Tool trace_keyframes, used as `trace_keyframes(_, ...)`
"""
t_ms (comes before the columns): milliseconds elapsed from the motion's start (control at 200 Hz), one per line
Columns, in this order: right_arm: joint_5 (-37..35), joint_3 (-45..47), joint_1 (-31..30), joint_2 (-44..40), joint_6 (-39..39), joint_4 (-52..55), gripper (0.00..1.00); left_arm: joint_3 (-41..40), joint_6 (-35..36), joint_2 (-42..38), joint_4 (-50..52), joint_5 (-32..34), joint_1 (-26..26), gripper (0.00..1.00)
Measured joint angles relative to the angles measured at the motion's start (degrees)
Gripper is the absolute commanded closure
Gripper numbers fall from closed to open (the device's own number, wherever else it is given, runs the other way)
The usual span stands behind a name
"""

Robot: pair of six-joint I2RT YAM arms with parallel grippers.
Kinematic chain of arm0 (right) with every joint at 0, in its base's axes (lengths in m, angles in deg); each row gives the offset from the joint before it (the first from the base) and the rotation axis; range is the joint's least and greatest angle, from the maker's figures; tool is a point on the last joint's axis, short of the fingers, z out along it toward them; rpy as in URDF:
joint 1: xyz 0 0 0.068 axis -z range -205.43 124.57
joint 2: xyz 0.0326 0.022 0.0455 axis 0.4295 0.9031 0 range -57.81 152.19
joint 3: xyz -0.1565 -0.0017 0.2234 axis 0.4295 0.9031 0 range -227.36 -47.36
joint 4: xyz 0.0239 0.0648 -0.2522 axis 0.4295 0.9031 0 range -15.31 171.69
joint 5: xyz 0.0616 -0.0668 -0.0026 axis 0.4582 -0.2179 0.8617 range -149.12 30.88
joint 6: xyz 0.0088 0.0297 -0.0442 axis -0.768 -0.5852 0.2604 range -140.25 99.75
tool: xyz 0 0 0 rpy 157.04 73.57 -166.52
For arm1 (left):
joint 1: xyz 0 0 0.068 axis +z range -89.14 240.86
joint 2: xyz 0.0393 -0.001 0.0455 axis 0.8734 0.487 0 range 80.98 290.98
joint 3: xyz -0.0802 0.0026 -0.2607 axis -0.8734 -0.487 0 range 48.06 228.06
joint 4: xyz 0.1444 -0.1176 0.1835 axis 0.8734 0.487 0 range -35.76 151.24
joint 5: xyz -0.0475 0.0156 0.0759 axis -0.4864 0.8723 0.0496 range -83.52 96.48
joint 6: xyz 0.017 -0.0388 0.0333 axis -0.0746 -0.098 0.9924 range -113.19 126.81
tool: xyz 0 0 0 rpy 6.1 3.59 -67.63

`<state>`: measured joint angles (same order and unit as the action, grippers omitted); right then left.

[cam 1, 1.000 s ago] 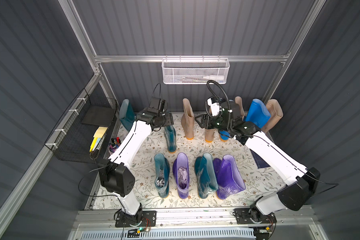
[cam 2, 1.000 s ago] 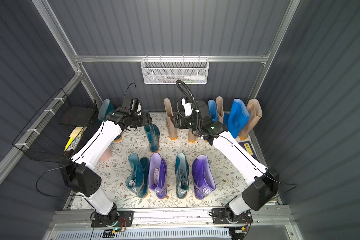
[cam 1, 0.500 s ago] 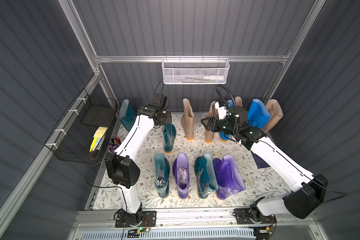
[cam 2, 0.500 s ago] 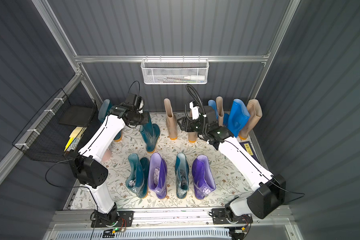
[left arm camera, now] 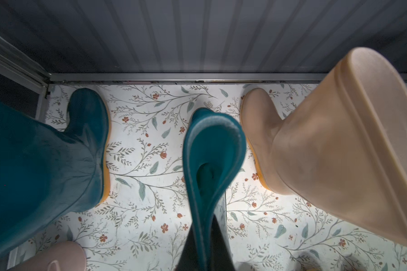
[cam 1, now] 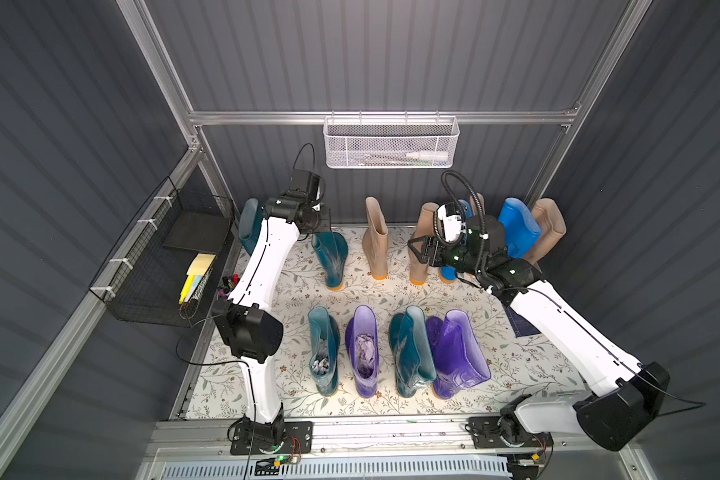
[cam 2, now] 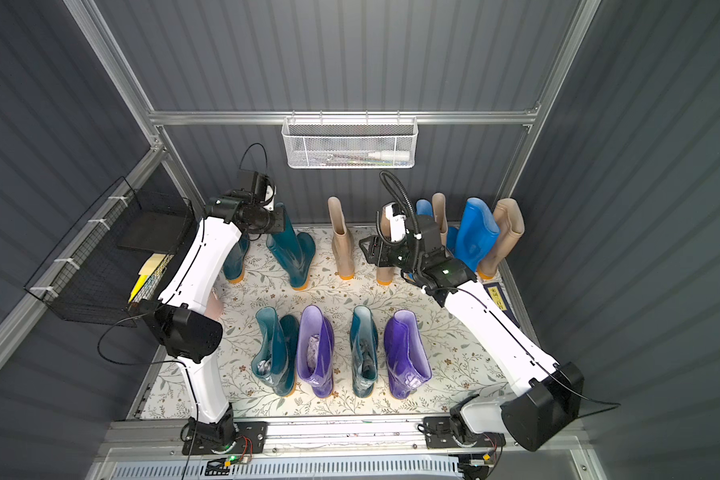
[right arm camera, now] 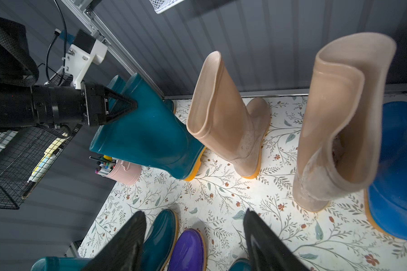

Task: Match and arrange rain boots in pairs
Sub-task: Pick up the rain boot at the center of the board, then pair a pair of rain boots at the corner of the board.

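Left gripper (right arm camera: 133, 106) is clamped tight on the top rim of a dark teal boot (right arm camera: 148, 138). The boot leans over, with its orange sole down on the flowered mat (cam 1: 391, 296). Off to this gripper's left, in the back corner, a second teal boot (cam 1: 248, 226) stands upright. A pink cup of pens (right arm camera: 125, 172) sits at the mat's left edge, nearer the robot than the gripper. Close on the gripper's right stands a beige boot (cam 1: 376, 245).

Further right, the right gripper (right arm camera: 193, 211) hangs with its jaws spread wide and nothing between them. Another beige boot (right arm camera: 338, 131) stands close ahead of it. To its right a bright blue boot (cam 1: 516, 230) and a last beige boot (cam 1: 548, 224) lean by the back wall.

Nearer the robot than both grippers, four boots stand in a row, left to right: teal boot (cam 1: 323, 349), purple boot (cam 1: 364, 353), teal boot (cam 1: 410, 353), purple boot (cam 1: 458, 353).
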<state>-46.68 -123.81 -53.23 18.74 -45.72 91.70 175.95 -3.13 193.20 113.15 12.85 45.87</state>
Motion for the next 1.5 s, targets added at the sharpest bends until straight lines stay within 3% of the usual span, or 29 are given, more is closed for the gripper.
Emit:
trace_keyframes(740,0.7,1.1,0.0,-0.2,-1.2,0.3,0.32,1.4,9.4,5.4,-4.4,0.0,12.8,1.0)
trace_keyframes(1501,1.7,1.1,0.0,-0.2,-2.6,0.2,0.33,4.5,9.8,9.4,-7.1,-3.1,16.9,1.0)
